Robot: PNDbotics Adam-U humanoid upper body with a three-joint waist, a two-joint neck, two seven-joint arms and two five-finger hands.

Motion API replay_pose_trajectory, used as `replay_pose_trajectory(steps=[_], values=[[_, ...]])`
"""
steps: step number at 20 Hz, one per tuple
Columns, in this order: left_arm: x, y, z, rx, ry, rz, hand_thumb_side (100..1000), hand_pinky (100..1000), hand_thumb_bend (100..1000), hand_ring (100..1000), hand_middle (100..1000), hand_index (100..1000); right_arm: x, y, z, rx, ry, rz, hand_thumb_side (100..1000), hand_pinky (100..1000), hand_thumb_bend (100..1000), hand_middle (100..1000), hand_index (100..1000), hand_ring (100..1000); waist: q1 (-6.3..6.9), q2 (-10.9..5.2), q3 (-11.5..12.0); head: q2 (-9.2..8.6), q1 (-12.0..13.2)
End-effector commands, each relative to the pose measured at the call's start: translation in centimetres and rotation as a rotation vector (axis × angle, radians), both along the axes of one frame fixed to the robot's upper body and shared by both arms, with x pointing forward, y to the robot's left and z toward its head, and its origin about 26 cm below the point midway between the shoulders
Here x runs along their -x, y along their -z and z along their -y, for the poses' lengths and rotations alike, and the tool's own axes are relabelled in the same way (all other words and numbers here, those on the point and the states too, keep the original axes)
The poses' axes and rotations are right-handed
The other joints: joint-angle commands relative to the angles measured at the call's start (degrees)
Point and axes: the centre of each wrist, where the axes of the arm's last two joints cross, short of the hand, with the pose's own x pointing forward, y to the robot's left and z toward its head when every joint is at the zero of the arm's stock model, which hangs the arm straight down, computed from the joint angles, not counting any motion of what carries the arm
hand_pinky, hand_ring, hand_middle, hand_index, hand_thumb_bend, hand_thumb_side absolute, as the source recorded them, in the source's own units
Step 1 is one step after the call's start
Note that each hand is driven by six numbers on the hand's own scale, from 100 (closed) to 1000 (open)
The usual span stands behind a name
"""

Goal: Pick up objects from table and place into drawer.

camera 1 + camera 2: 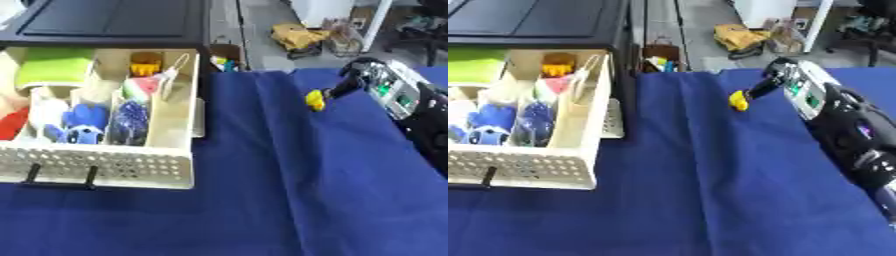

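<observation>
Far to the left of the working hand, the white drawer (105, 165) stands pulled out of a black cabinet (105, 20), its perforated front wall and black handle (61, 181) facing the robot. Dividers split it into compartments. The far-left section holds a green soft item (54, 67); a red item (10, 125) shows at the left edge below it. The middle compartments hold a blue and white toy (83, 122) and a dark blue speckled item (131, 122), with a red and green piece (140, 89) behind the latter and a small orange object (146, 62) at the back. The rightmost compartment looks bare apart from a thin white loop (175, 70) leaning across its far end.

A dark blue cloth (262, 175) covers the table from the drawer to the right edge, creased lengthwise between the drawer and the hand.

The robot's right hand (756, 91) reaches in from the right, its black and silver forearm (833, 115) running along the right edge. Its dark fingers point left and pinch a small yellow object (738, 100), which sits at the fingertips and just above or on the cloth; I cannot tell whether it touches the cloth. The object is well apart from the drawer, to the drawer's right.

The left hand does not show.
</observation>
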Motion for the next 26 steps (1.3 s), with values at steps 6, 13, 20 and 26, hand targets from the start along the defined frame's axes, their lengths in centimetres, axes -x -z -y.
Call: replay_pose_trajectory(steps=[6, 13, 20, 26], values=[[0.5, -0.6, 0.0, 0.058, 0.047, 0.085, 986, 296, 306, 465, 498, 677, 0.8, -3.0, 1.3, 0.0, 0.004, -0.009, 382, 838, 449, 681, 933, 925, 0.2, -0.75, 0.1, -0.43, 0.6], [0.5, -0.5, 0.0, 0.059, 0.051, 0.082, 983, 296, 307, 467, 500, 678, 0.9, -2.7, 1.2, -0.021, 0.008, 0.002, 398, 838, 477, 673, 933, 926, 0.11, -0.49, 0.1, -0.73, 0.8], [0.5, -0.5, 0.1, 0.061, 0.053, 0.081, 981, 295, 309, 466, 501, 678, 0.7, -2.6, 0.2, -0.066, -0.002, 0.039, 392, 840, 522, 661, 930, 929, 0.08, -0.39, 0.3, -0.94, 0.6], [0.5, -0.5, 0.1, 0.064, 0.055, 0.079, 979, 295, 308, 467, 502, 679, 0.5, -1.9, -0.7, -0.093, -0.019, 0.035, 386, 839, 537, 654, 927, 928, 0.1, -0.23, 0.5, -1.17, 0.4]])
